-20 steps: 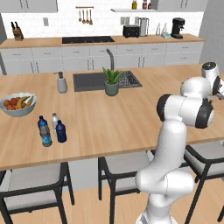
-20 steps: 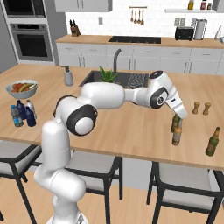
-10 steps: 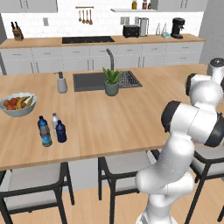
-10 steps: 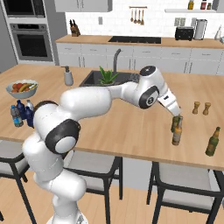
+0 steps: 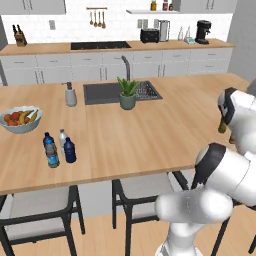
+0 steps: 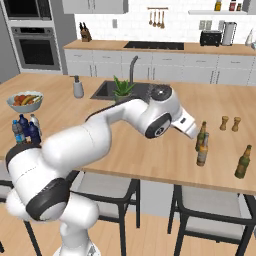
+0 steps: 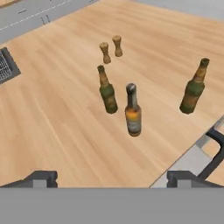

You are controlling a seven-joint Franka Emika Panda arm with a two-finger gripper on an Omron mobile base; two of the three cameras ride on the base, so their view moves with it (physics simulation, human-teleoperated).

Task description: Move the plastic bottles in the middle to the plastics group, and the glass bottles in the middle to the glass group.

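On the left of the island stand the blue-labelled water bottle (image 5: 50, 151), the clear greyish bottle with a white cap (image 5: 62, 138) and the squat navy bottle (image 5: 70, 151), close together. At the right end, the small amber-orange bottle (image 7: 132, 112) (image 6: 203, 151) stands upright and free beside a dark olive-green bottle (image 7: 107, 92) (image 6: 201, 135). A second green bottle (image 7: 192, 89) (image 6: 243, 162) stands farther right by the edge. My gripper (image 7: 113, 179) (image 6: 193, 131) hovers just left of and above the amber and green pair. It is open, with nothing between its fingertips (image 7: 41, 178).
Two tan shakers (image 7: 110, 49) (image 6: 230, 123) stand behind the green bottle. A fruit bowl (image 5: 20, 120), a grey soap dispenser (image 5: 70, 95), a potted plant (image 5: 127, 95) and the sink (image 5: 100, 92) sit farther back. The island's front edge, with stools (image 7: 216, 148) below, runs close to the bottles.
My hand has drawn back a little to the left, away from the amber and green bottles, and the arm's elbow has swung round. No bottle has moved.
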